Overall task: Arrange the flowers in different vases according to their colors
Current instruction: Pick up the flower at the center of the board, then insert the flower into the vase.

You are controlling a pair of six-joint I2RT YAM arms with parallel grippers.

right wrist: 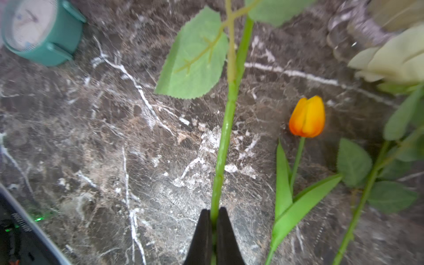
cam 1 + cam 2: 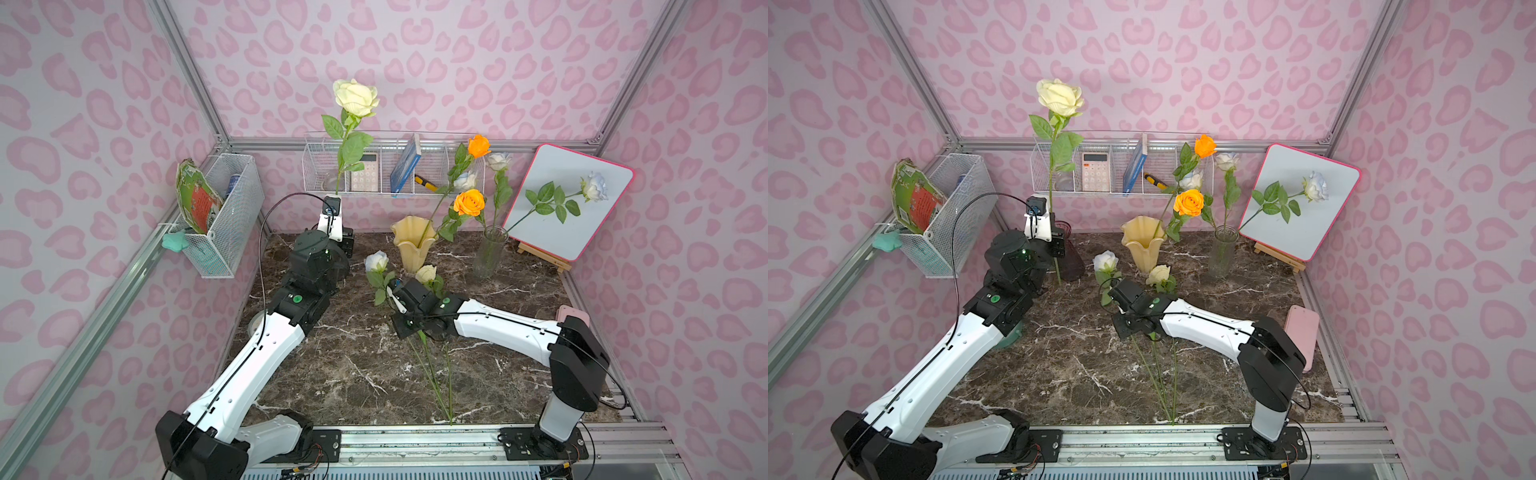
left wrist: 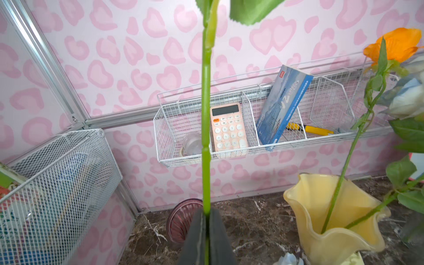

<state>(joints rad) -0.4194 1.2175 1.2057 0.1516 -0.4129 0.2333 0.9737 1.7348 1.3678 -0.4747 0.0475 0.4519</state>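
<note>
At the far left, we saw the left gripper (image 3: 207, 214) clamped on the green stem of a cream-yellow rose (image 2: 356, 97), holding it upright with the bloom high against the back wall. The dark purple vase (image 2: 1072, 262) stood just beside that gripper, near the back left corner of the marble tabletop (image 2: 353, 374). The stem's lower end hung alongside the vase, and we could not tell whether it touched it.

Toward the middle, the right gripper (image 1: 214, 213) was pinched tight around the stem of a bluish white rose (image 2: 377, 261), low over the tabletop. Just beside that stem lay the orange tulip bud (image 1: 307, 117), flat on the marble. Next to it lay a second cream-yellow rose (image 2: 426, 273), its long stem running toward the front edge.

Behind them stood the cream-yellow vase (image 2: 411, 245), with two orange roses (image 2: 469, 202) leaning out to the right. Further right, the clear glass vase (image 2: 490, 253) held three bluish white blooms (image 2: 498, 160). At the far right, a pink-rimmed board (image 2: 569, 232) on a small easel stood behind one of these flowers.
</note>
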